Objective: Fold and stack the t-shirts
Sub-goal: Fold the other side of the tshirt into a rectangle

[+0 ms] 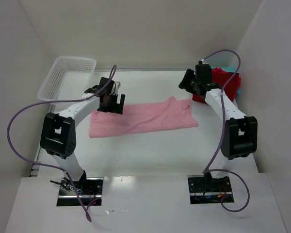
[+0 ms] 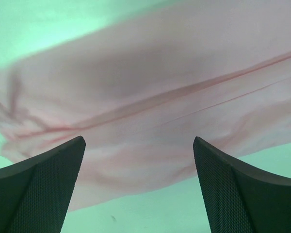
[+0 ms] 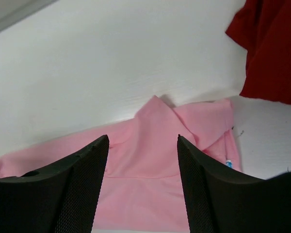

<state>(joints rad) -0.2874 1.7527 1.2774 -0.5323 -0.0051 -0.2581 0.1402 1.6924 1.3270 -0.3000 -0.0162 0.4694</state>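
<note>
A light pink t-shirt (image 1: 145, 119) lies on the white table, folded into a long strip that runs left to right. My left gripper (image 1: 110, 106) hovers over its left end, jaws wide open and holding nothing. In the left wrist view the pink t-shirt (image 2: 150, 87) fills the space beyond the left gripper (image 2: 138, 141). My right gripper (image 1: 191, 90) hangs open above the strip's right end. Between its open fingers, the right gripper (image 3: 142, 138) shows only the pink t-shirt (image 3: 140, 174) below. A dark red t-shirt (image 1: 228, 85) (image 3: 274, 53) lies at the back right, with a teal t-shirt (image 1: 228, 69) showing behind it.
A white mesh basket (image 1: 53, 82) stands at the back left, close to the left wall. White walls close in the table on the left, back and right. Purple cables loop out from both arms.
</note>
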